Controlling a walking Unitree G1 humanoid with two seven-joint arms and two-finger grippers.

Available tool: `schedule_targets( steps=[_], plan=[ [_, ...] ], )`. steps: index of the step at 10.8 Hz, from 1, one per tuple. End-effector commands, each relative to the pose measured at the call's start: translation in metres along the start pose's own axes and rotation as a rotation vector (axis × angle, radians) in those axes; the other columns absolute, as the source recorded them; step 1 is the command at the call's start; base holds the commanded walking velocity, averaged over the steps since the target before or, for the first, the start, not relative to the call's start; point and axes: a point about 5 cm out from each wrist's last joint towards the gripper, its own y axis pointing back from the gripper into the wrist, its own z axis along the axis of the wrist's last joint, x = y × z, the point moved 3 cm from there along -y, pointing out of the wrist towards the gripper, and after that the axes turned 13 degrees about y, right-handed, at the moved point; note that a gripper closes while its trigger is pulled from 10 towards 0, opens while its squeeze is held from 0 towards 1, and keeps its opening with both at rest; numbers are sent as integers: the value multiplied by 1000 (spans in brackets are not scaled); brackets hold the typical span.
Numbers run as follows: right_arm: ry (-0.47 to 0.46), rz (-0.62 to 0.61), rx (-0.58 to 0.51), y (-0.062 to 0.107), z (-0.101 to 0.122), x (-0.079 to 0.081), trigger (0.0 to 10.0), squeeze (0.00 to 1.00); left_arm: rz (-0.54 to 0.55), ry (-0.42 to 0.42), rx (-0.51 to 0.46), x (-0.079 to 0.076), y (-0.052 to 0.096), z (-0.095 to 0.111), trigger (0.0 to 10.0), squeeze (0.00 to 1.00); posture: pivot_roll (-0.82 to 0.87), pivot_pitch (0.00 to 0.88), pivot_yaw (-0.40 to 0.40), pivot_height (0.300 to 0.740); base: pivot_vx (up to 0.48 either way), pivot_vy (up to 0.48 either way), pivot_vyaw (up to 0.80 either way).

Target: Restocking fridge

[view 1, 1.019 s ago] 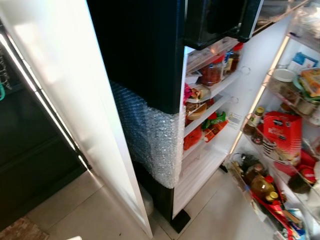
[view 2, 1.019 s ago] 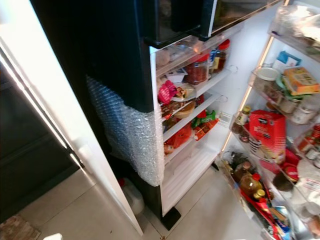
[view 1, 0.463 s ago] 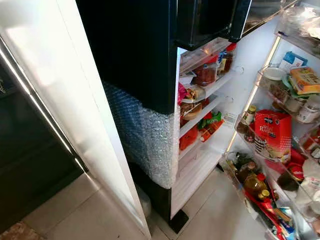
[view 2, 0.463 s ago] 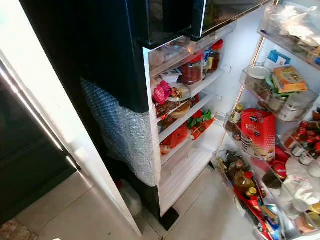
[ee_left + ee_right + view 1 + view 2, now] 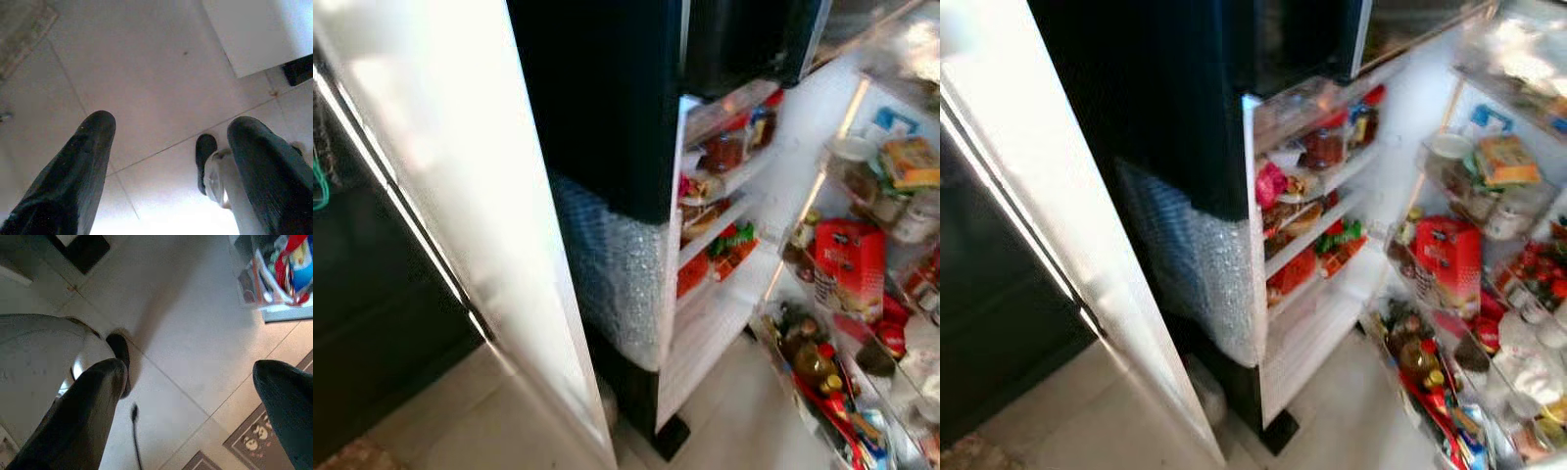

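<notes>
Both arms hang low here, cameras aimed at the floor. The left gripper (image 5: 166,161) has its two black fingers spread wide with nothing between them, pale floor tiles (image 5: 146,73) beneath, and the robot's own foot (image 5: 205,156) just beside one finger. Beyond the fingertips sits the bottom corner of a white door (image 5: 264,34). The right gripper (image 5: 195,396) is likewise wide open and empty, above the tiles, with a patterned mat (image 5: 254,440) near one finger and the packed bottom bin (image 5: 274,269) of the fridge door further out past the fingertips. Up ahead of both grippers, well apart from them, the fridge (image 5: 607,108) stands open: black side, bubble wrap (image 5: 617,274) on its lower part, white shelves (image 5: 720,220) loaded with jars and red and green packets. Off to the right gripper's side, the open door's racks hold a red box (image 5: 849,269), bottles (image 5: 813,362) and tubs. The head views are slightly blurred, so the labels can't be read.
</notes>
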Motion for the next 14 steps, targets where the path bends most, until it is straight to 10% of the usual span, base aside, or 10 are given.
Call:
schedule_targets(
  steps=[1, 14],
  plan=[
    [-10, -6, 15, 1, -4, -1, 10000, 0, -11, -34, 23, 0, 1, -5, 10000, 0, -297, 0, 84, 740, -244, 0, 0],
    [-68, -40, 18, 1, -4, -2, 10000, 0, -27, -29, 21, -2, 0, -3, 10000, 0, -296, 0, 95, 740, -142, 0, 0]
  ],
)
